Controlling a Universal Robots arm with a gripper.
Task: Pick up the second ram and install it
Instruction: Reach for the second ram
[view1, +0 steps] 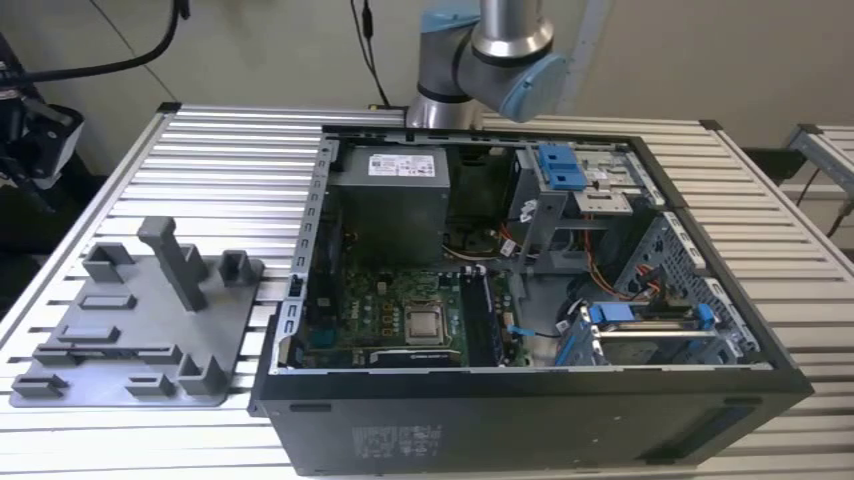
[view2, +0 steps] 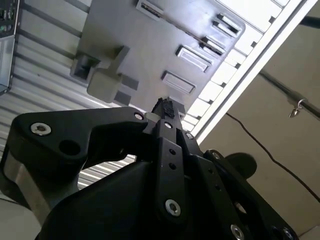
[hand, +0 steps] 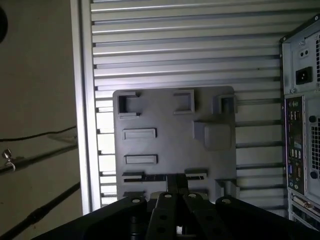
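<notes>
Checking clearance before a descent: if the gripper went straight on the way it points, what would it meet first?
Most likely the grey fixture plate, near its long slot; the gripper aims at it in both wrist views. Depth is unclear.

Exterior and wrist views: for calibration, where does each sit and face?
Exterior view: above the table, looking down at the open computer case; the arm rises behind.
First wrist view: on the wrist, squarely facing the grey fixture plate past the end effector.
Second wrist view: likewise, obliquely.
All share the grey fixture plate.

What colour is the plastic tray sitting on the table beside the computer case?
The tray is plain grey, clearest in the first wrist view.
</notes>
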